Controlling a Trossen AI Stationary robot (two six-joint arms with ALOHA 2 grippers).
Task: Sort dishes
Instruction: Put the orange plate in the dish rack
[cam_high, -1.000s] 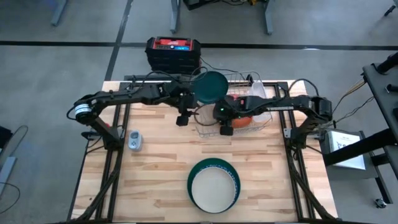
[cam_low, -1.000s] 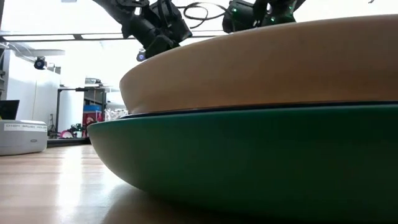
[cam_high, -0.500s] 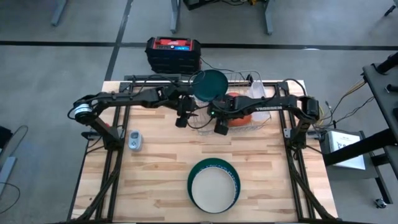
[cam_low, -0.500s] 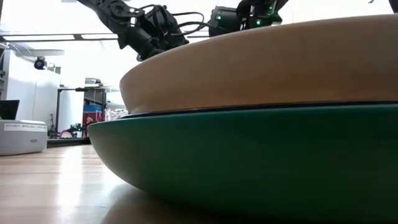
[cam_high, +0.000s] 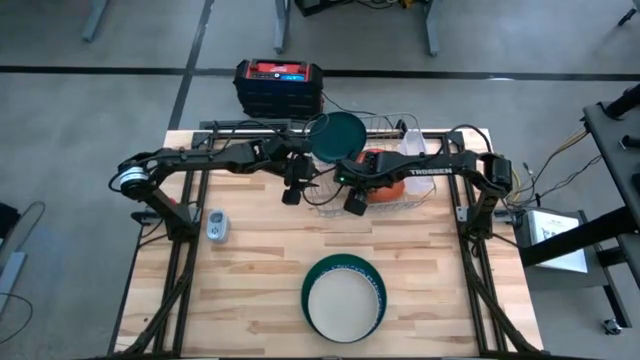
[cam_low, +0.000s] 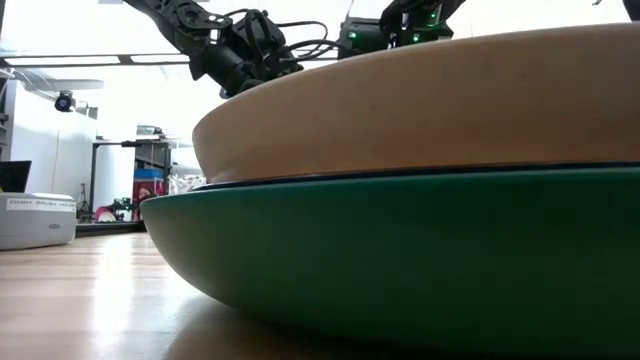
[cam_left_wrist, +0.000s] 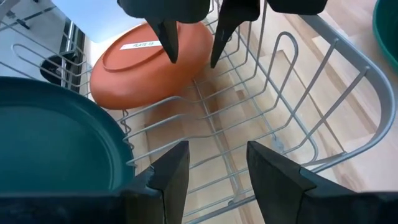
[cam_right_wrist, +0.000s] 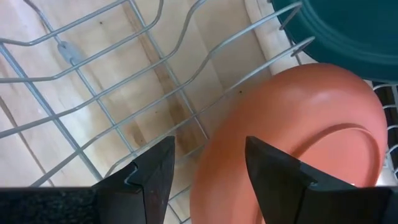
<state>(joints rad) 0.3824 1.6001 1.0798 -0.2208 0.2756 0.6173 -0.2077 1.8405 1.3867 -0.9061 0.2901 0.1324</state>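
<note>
A silver wire rack stands at the table's far middle. In it a dark green plate stands on edge, and an orange plate leans tilted on the wires. My right gripper is open above the rack, pointing steeply down. Its fingers stand on either side of the orange plate's rim, with gaps showing. My left gripper is open over the rack's left end, with nothing between its fingers. Near the front edge a white plate lies in a green bowl.
A black and red case sits beyond the far edge. A small white device lies at the table's left. A clear plastic piece is at the rack's far right. Bare wood lies between the rack and the stacked dishes.
My right gripper has rolled about its wrist and tipped more steeply down, shifting a little toward the table's left over the orange plate. My left hand has sunk slightly toward the rack.
</note>
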